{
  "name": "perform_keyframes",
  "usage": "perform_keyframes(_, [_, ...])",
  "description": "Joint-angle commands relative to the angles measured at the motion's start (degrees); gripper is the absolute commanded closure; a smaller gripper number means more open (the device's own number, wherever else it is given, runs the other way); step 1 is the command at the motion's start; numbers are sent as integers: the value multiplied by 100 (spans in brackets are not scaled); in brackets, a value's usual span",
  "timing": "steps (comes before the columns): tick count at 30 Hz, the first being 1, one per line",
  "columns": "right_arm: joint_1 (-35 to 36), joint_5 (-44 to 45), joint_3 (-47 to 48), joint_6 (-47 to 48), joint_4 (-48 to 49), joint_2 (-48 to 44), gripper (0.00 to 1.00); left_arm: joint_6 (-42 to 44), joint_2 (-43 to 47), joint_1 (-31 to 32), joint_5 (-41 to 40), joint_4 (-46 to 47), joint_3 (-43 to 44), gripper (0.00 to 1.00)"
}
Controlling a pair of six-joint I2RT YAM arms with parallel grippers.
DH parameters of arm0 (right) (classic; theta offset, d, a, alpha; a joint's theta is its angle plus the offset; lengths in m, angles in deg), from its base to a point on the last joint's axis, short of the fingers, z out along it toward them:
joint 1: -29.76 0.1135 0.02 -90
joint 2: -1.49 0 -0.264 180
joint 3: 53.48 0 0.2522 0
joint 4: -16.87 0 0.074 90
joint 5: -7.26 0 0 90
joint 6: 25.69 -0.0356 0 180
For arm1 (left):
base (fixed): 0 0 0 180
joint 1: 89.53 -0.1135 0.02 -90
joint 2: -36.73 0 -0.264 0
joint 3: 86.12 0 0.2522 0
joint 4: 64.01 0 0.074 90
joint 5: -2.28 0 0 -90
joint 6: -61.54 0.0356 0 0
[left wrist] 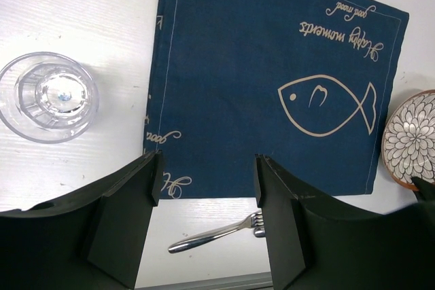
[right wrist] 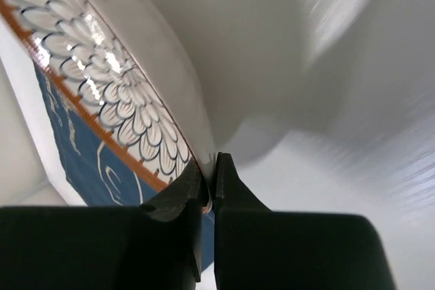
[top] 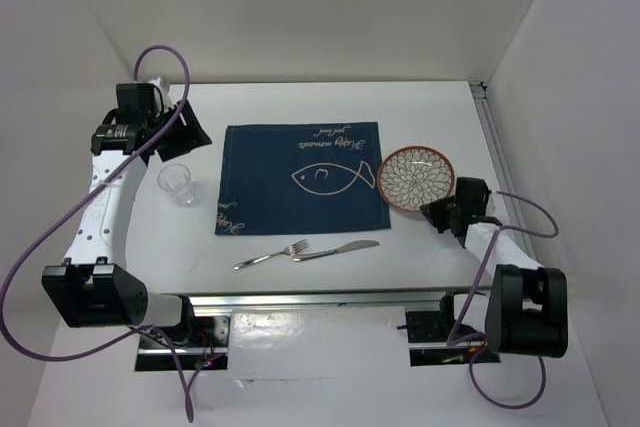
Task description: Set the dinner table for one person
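On the white dinner table (top: 300,107) lies a navy placemat (top: 300,177) with a white fish drawing. A petal-patterned plate (top: 416,179) with an orange rim sits at the mat's right edge, tilted. My right gripper (top: 440,213) is shut on the plate's near rim (right wrist: 204,168). A fork (top: 270,255) and a knife (top: 336,250) lie in front of the mat. A clear glass (top: 177,185) stands left of it. My left gripper (top: 185,125) hangs open and empty above the table's left part; its fingers (left wrist: 136,215) frame the fork (left wrist: 217,233).
A metal rail (top: 320,297) runs along the table's near edge, another (top: 492,137) along the right side. White walls close in the back and sides. A purple cable (top: 40,247) loops beside the left arm.
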Motion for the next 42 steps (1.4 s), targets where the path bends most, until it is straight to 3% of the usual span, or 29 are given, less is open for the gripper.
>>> perform_keyframes(1, [65,328,272,300,-414,-108,100,53,-20,23,90,180,-26,28])
perform_keyframes(7, [65,206,1308,1371,-713,-609,100,106,-20,23,90,180,27,28])
perform_keyframes(13, [135,-1006,2634,2242,-801,-268,100,53,208,23,90,180,-25,28])
perform_keyframes(20, [1154,-2334,3542,2173,-345,1057,100,53,322,23,98,180,-26,28])
perform_keyframes(25, [2146,-2317,4226,2120,-46,2026,100,1,384,23,98,75,-78,28])
perform_keyframes(31, [2736,-2502,4869,2005,104,3151,100,1,489,23,98,22,-263,28])
perform_keyframes(36, [2869,-2502,4765,1778,463,3451,100,1,489,23,-7,-39,-316,28])
perform_keyframes(42, [2808,-3142,4764,1610,569,4039,100,1,489,23,-7,-40,-369,27])
